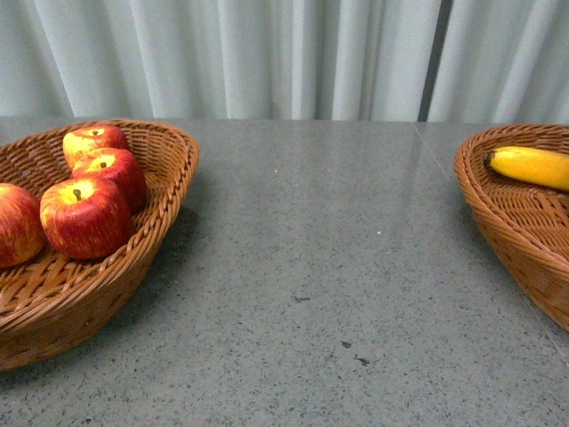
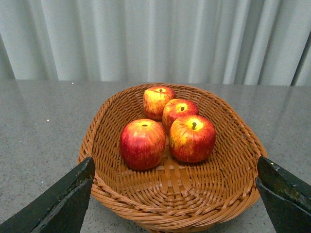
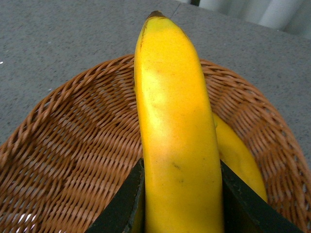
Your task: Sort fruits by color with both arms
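Note:
Several red apples (image 1: pixel 85 216) lie in the left wicker basket (image 1: pixel 160 222); they also show in the left wrist view (image 2: pixel 192 138) inside the same basket (image 2: pixel 223 194). My left gripper (image 2: pixel 172 194) is open and empty, its jaws wide apart just before the basket's near rim. My right gripper (image 3: pixel 177 199) is shut on a yellow banana (image 3: pixel 175 126), held over the right basket (image 3: pixel 73 145). A second banana (image 3: pixel 243 160) lies under it in that basket. In the front view a banana (image 1: pixel 532 165) shows at the right basket (image 1: pixel 507 213); neither arm shows there.
A grey speckled table (image 1: pixel 311 267) stretches between the two baskets. Pale curtains (image 1: pixel 267 53) hang behind the table's far edge.

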